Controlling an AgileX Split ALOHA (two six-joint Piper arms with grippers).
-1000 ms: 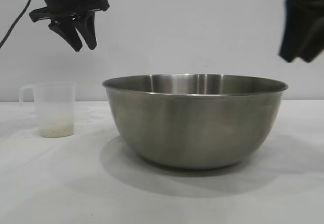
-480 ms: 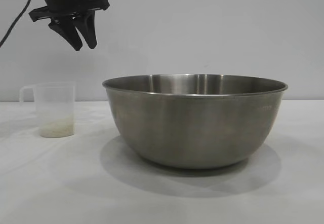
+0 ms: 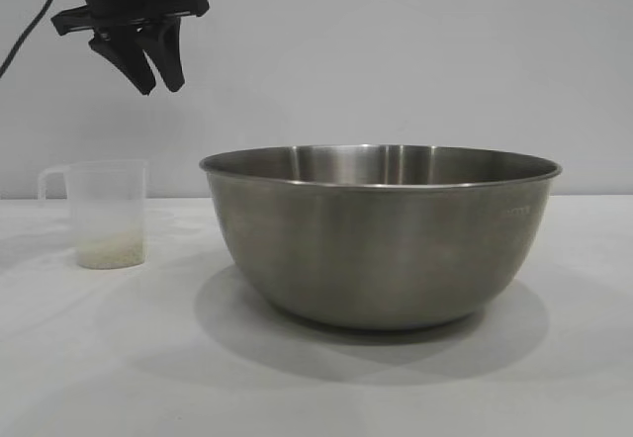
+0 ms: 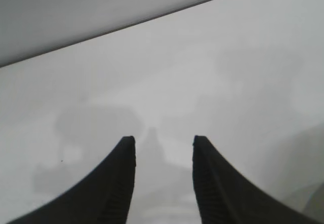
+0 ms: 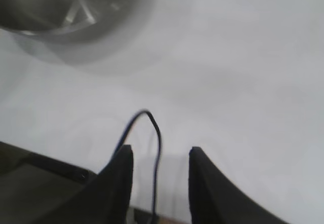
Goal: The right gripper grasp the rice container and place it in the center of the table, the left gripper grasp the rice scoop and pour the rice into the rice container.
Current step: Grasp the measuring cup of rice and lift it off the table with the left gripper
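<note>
Two task objects on the table [image 3: 89, 358]: bowl [image 3: 381, 239] and scoop [image 3: 104, 215]. Bowl stands upright near the middle of the exterior view, rolled rim level, shadow beneath it. Scoop stands upright to the bowl's left, apart from it, handle pointing away from the bowl; a thin layer of rice [image 3: 109, 252] covers its bottom. Inside of the bowl not visible from this angle.

Left gripper [image 3: 150, 76] hangs in the air above the scoop, well clear of it, fingers pointing down. Left wrist view: jaws spread, nothing between them, only bare white surface beyond the tips.

Right gripper [image 5: 158, 153] is out of the exterior view. Right wrist view: jaws parted and empty, a thin dark cable [image 5: 152, 148] looping in front of them, the bowl seen farther off, well apart from the fingertips. A dark edge shows beside the white covering close to this gripper.

Neither gripper touches bowl or scoop.
</note>
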